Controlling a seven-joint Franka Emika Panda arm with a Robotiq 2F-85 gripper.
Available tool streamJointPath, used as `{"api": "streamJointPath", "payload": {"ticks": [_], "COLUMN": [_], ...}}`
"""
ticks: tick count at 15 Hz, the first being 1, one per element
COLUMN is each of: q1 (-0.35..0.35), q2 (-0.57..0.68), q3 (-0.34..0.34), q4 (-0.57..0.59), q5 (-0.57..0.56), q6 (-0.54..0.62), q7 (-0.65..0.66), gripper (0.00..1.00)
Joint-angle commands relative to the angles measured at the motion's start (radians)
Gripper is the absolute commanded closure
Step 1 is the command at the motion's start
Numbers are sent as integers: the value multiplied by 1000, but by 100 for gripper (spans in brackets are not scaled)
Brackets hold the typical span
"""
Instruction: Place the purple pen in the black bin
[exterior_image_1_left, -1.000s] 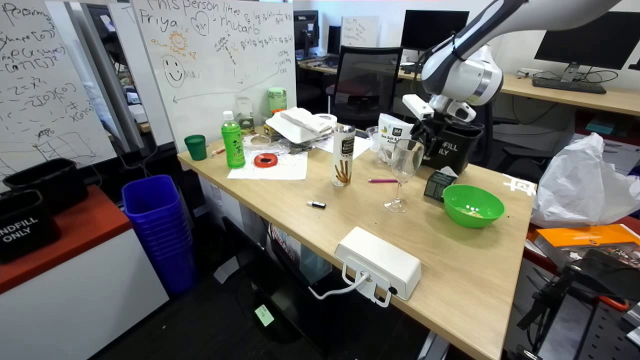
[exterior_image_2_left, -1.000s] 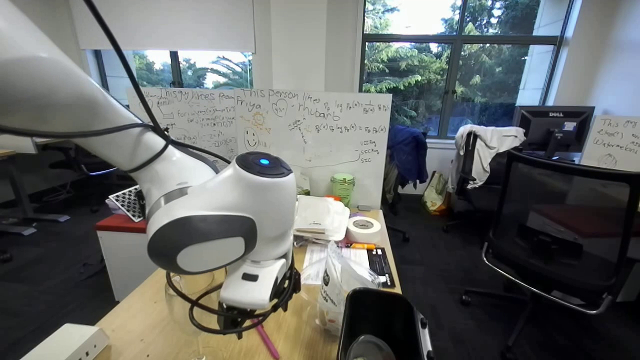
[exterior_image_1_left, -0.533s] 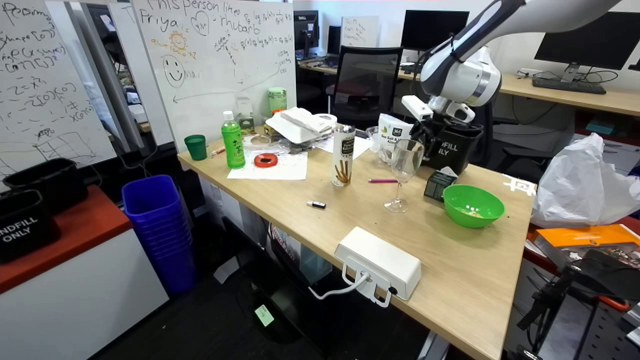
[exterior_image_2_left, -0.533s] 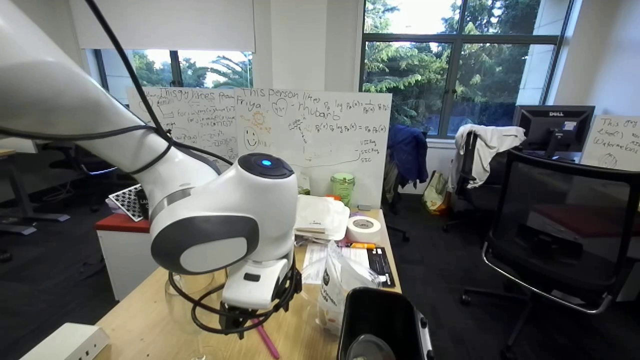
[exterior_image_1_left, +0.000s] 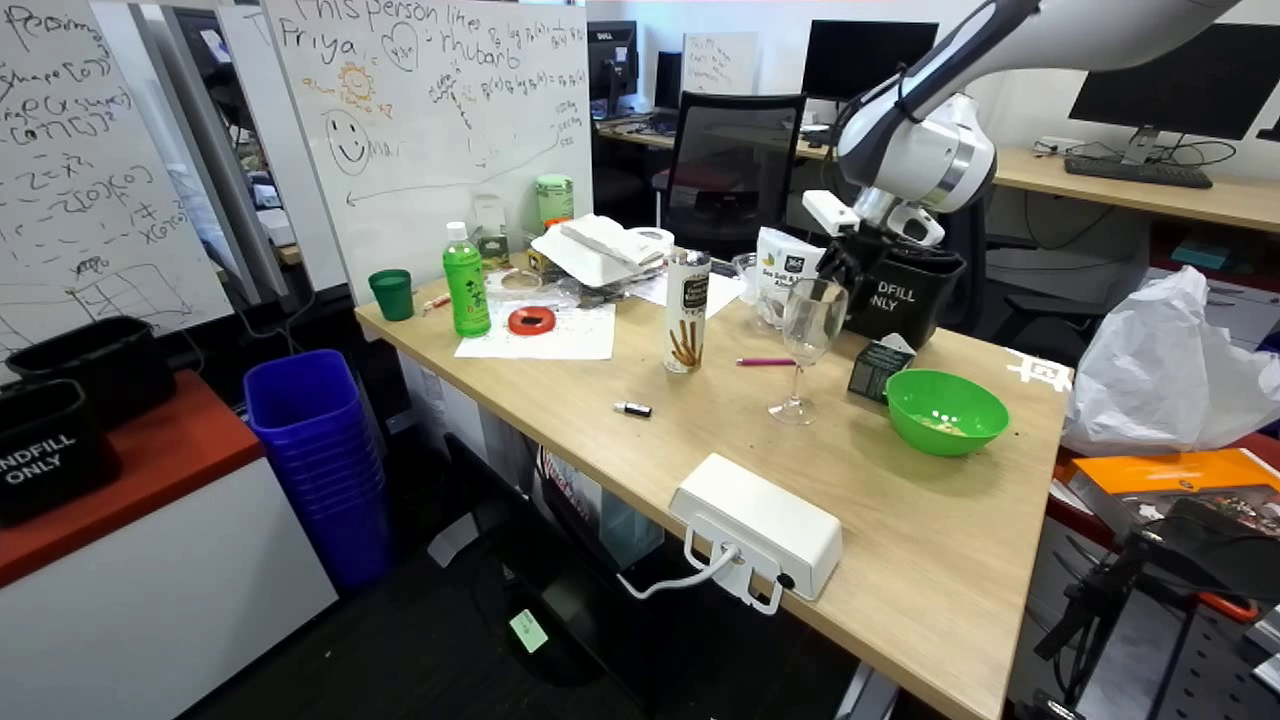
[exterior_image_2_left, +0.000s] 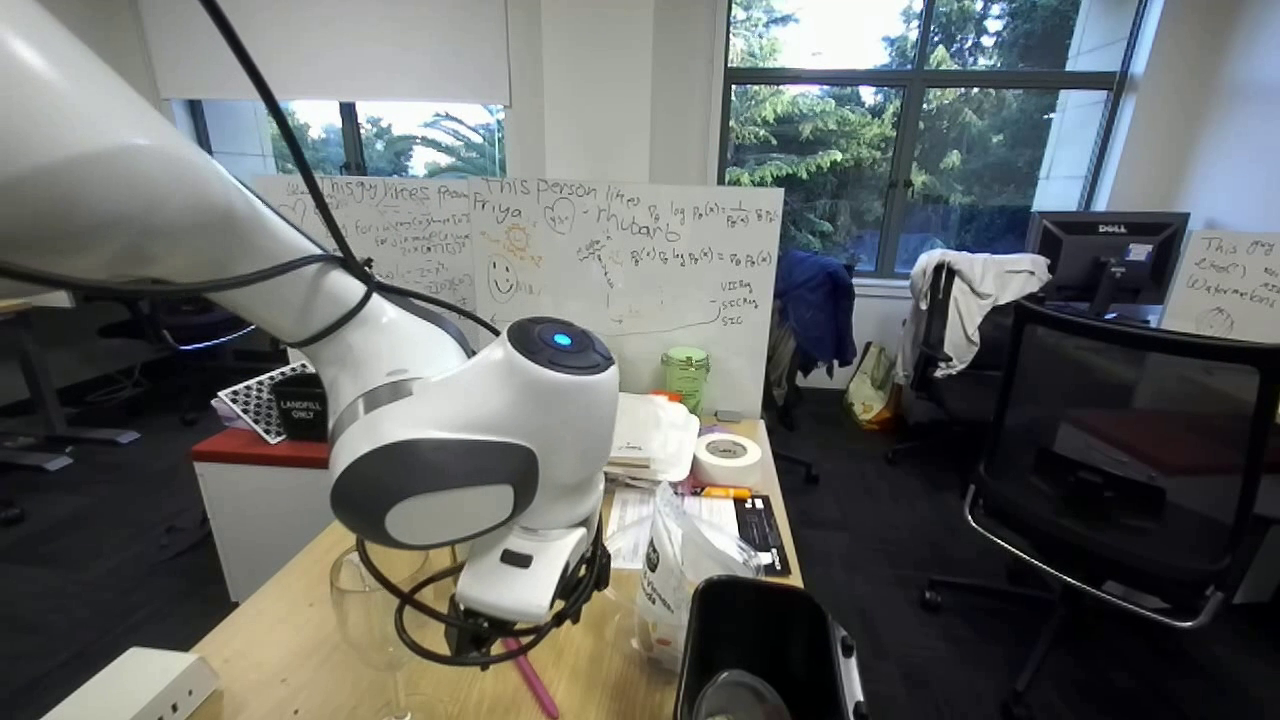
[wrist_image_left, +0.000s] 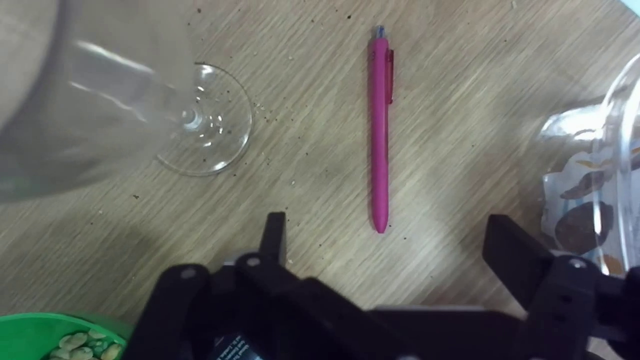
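Note:
The purple pen looks pink-purple. It lies flat on the table, below the jaws in the wrist view, and shows in both exterior views. My gripper is open and empty above the table. The pen's tapered end lies between the fingertips in that view; the rest extends ahead of them. The gripper also shows in both exterior views, partly hidden by cables. The black bin stands behind the gripper with landfill lettering. It also shows open from above, with a clear round object inside.
A wine glass stands close left of the pen in the wrist view, and a clear container is at right. A green bowl, dark box, snack bag and tall canister are nearby. A white box sits at the table edge.
The arm and gripper have shifted a little, rightward and slightly down in an exterior view where the arm is large. The pen and the bin have not moved.

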Motion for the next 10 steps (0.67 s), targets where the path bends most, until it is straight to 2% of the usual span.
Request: {"api": "streamJointPath", "payload": {"ticks": [1,10], "q1": [-17,-18], "q2": [80,262], "q3": [2,-13], "q4": [105,302], "q5": [34,3], "q6": [-83,-119], "q7": [29,162], "gripper": [0,0]}}
